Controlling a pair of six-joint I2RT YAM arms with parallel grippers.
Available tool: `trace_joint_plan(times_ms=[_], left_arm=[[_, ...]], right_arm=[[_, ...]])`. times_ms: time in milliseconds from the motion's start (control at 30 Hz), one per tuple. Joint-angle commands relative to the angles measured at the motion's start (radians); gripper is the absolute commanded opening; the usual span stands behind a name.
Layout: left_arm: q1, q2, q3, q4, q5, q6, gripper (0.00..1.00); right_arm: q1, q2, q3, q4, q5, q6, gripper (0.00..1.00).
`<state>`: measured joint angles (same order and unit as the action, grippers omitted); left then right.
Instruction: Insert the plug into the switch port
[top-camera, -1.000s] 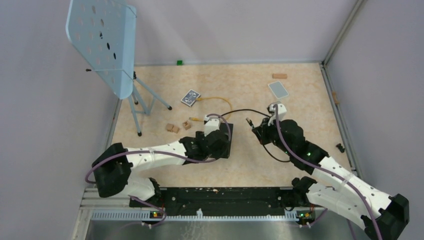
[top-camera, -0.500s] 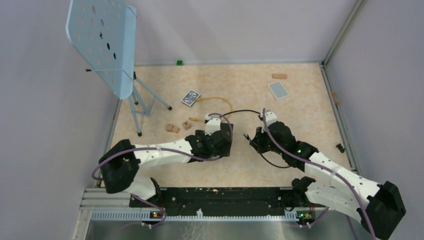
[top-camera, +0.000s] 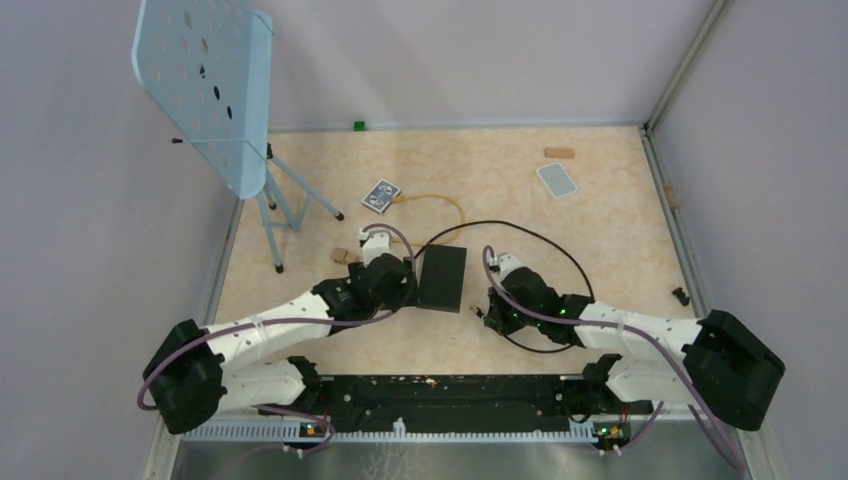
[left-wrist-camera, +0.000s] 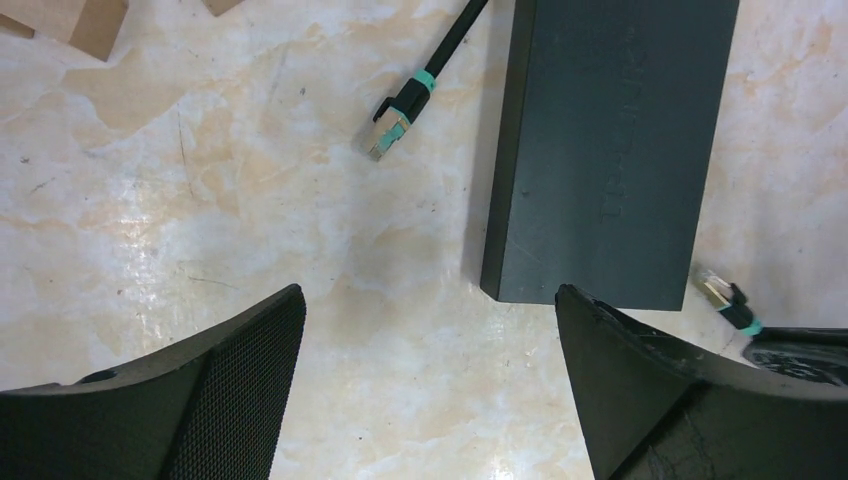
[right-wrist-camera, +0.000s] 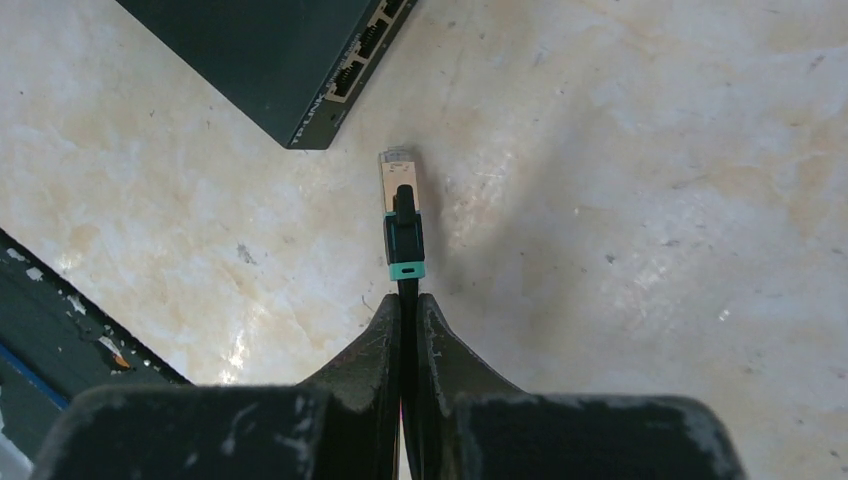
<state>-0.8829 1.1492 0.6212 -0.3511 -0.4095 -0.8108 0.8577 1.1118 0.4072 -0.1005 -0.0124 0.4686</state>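
Your right gripper (right-wrist-camera: 408, 305) has swung in, fingers pinching the cable (right-wrist-camera: 405, 288) behind the plug (right-wrist-camera: 400, 185), now just off the switch port (right-wrist-camera: 345, 82) row. Meanwhile your left gripper (left-wrist-camera: 430, 312) has backed off the switch (left-wrist-camera: 610, 150), fingers spread wide. Alignment comes next.

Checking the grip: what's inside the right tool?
The right tool is shut on the cable just behind the protruding plug. The stretch between the fingers is visible.
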Motion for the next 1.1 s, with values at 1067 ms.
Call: trace_joint_plan(times_ms=[1067], left_arm=[[0.296, 0.027, 0.076, 0.233, 0.391, 0.382, 0.98]], right_arm=[[0.138, 0.124, 0.032, 0.233, 0.152, -0.209, 0.0]])
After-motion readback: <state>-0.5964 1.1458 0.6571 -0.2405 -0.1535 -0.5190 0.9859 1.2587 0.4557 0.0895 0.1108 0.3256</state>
